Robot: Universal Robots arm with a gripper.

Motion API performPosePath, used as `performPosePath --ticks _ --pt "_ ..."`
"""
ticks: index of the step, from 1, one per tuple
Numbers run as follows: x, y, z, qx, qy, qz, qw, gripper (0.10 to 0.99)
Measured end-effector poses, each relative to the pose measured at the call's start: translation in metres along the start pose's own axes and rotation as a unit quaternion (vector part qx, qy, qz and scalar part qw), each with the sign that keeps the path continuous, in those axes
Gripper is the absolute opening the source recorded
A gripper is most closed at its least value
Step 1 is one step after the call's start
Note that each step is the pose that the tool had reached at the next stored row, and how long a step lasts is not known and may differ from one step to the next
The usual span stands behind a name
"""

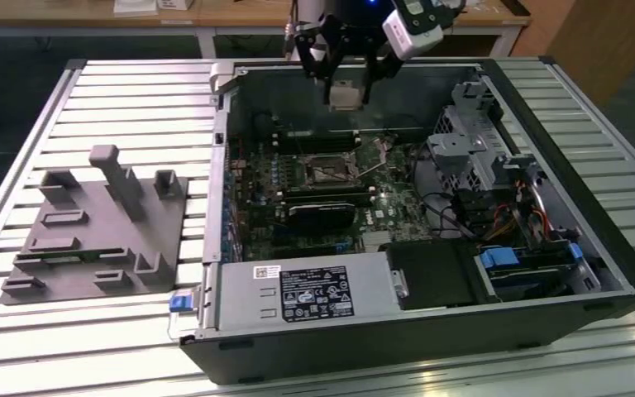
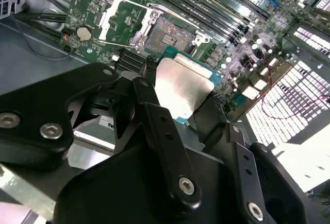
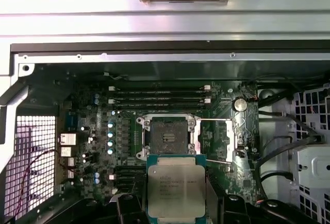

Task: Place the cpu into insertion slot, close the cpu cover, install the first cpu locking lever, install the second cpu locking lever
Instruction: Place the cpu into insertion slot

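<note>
Your items as they stand:

- Cpu (image 1: 346,96): you hold it clamped in the jaws, in the air above the board in the open case (image 1: 428,343). In both wrist views the cpu (image 3: 175,188) hangs over the green board (image 3: 87,131), apart from the socket, with its silvery top facing the cameras.
- Jaws: closed on the cpu, with a black finger (image 2: 165,131) pressed against each of two opposite edges.
- Slot (image 3: 167,136): sits mid-board, with its dark centre exposed inside the metal rim.
- Cover (image 3: 216,139): swung open off the slot and lying just beside it, on the side nearer the coin cell (image 3: 240,104).
- Memory sticks (image 3: 160,98): long black rows near the slot, on its side towards the case's far wall.
- Grey fixture (image 1: 97,227): on your slatted worktop (image 1: 130,91) at the exterior view's left, close beside the case.
</note>
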State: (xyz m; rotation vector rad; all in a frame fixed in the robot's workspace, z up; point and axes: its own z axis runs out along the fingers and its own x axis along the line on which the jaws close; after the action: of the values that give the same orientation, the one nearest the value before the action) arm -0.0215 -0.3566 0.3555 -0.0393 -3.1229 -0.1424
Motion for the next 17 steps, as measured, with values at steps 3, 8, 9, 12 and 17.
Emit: performPosePath --ticks 3,8,9,12,17 --pt "0.0005 -0.0002 0.0024 -0.0029 -0.0040 -0.001 1.0000 0.541" --pt "0.0019 -0.0008 0.0080 -0.0055 -0.0087 -0.002 0.9999 0.541" --pt "0.0024 -0.0010 0.0097 -0.0057 -0.0089 -0.002 0.9999 0.541" --pt "0.0048 -0.0015 0.0149 -0.0058 -0.0091 -0.002 0.9999 0.541" --pt "0.0077 -0.0024 0.0238 -0.0058 -0.0091 -0.002 0.9999 0.541"
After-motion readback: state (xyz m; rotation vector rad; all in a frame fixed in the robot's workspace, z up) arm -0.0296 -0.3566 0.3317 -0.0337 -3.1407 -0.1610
